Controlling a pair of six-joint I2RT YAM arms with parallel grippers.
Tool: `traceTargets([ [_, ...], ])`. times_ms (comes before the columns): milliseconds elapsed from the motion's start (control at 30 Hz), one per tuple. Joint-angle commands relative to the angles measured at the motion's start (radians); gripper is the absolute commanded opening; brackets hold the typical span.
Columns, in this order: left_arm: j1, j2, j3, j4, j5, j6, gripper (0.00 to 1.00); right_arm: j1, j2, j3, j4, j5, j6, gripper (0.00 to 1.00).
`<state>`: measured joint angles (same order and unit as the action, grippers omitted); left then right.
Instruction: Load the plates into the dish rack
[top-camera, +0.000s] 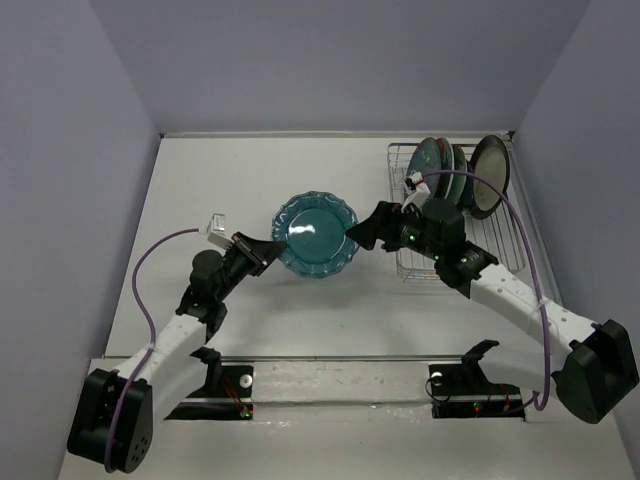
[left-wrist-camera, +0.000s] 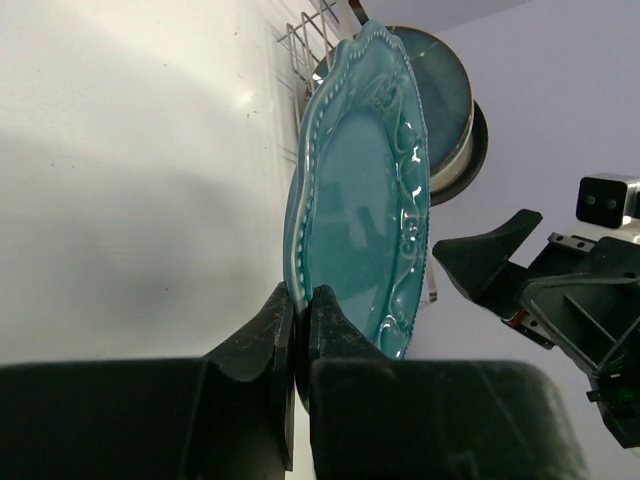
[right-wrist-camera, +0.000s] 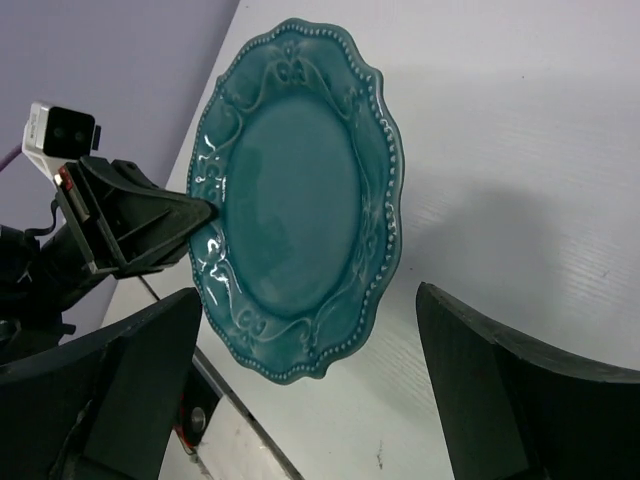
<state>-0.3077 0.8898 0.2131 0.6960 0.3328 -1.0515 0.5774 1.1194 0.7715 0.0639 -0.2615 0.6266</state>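
My left gripper (top-camera: 268, 251) is shut on the left rim of the teal scalloped plate (top-camera: 316, 233) and holds it above the table; its fingers pinch the rim in the left wrist view (left-wrist-camera: 300, 310). My right gripper (top-camera: 362, 233) is open, its jaws spread at the plate's right edge, not touching it. In the right wrist view the plate (right-wrist-camera: 295, 195) hangs tilted between the spread fingers (right-wrist-camera: 310, 370). The silver wire dish rack (top-camera: 500, 240) stands at the back right with several plates upright in it, among them a teal one (top-camera: 437, 168) and a dark-rimmed one (top-camera: 492, 175).
The white table ends at purple walls on the left, back and right. The right arm (top-camera: 510, 290) lies across the rack's front. A metal rail (top-camera: 340, 380) with the arm bases runs along the near edge.
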Motion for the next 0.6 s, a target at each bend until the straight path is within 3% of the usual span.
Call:
traceTargets([
  [0,-0.004,-0.084,0.063,0.174,0.044,-0.025,0.06,0.004,0.02,0.011,0.108,-0.025,0.019,0.92],
  [233,-0.005,-0.127,0.077,0.172,0.1,-0.007,0.06,0.004,0.071,-0.005,0.126,-0.005,0.041,0.92],
  [300,-0.005,-0.108,0.08,0.175,0.118,-0.001,0.06,0.004,0.079,-0.006,0.143,-0.03,0.039,0.88],
  [433,-0.011,-0.057,0.088,0.209,0.178,0.002,0.06,0.004,0.111,-0.014,0.255,-0.175,0.074,0.68],
  [467,-0.013,-0.051,0.094,0.221,0.184,0.004,0.06,0.004,0.12,-0.015,0.272,-0.203,0.088,0.56],
  [567,-0.019,-0.035,0.111,0.226,0.206,0.015,0.06,0.004,0.158,-0.024,0.388,-0.306,0.171,0.36],
])
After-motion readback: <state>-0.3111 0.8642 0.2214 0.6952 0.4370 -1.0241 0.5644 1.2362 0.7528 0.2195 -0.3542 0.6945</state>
